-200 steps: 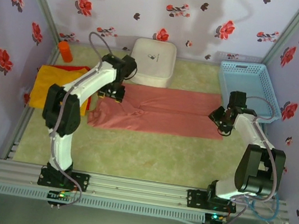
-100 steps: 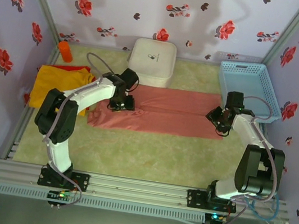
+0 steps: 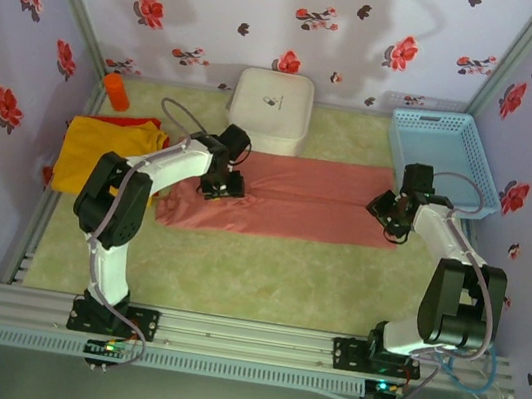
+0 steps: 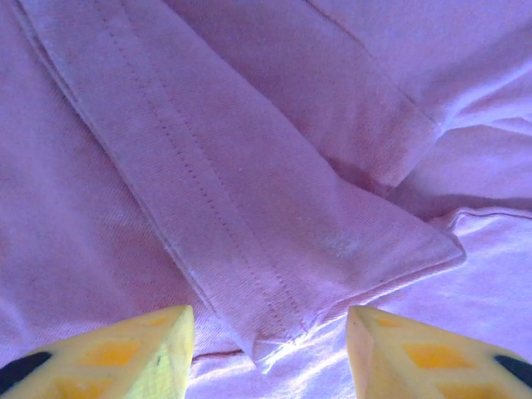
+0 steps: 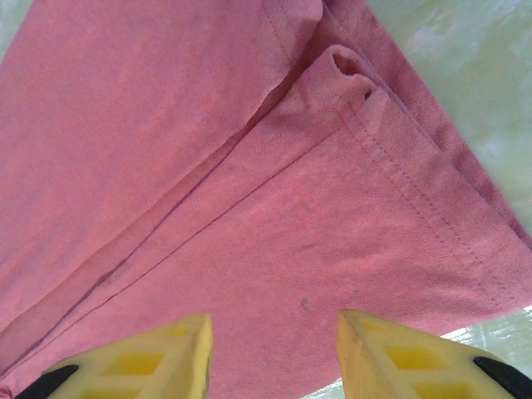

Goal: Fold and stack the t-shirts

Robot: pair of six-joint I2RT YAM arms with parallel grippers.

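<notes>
Across the middle of the table (image 3: 235, 266) the salmon-pink t-shirt (image 3: 296, 204) lies as a long folded strip running left to right, with the yellow-orange t-shirt (image 3: 86, 153) folded flat off to its left. The left gripper (image 3: 219, 186) hangs over the strip's left part and the right gripper (image 3: 393, 217) over its right end, both with fingers spread and nothing held. I'd judge the cloth light, limp and prone to its layers sliding, so pinching through every layer at the stitched hems looks safest.

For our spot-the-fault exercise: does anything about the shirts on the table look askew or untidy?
Yes. The pink t-shirt lies in a long strip, but its left end is uneven, a flap sagging toward the near edge. The yellow-orange shirt lies folded fairly flat.
</notes>
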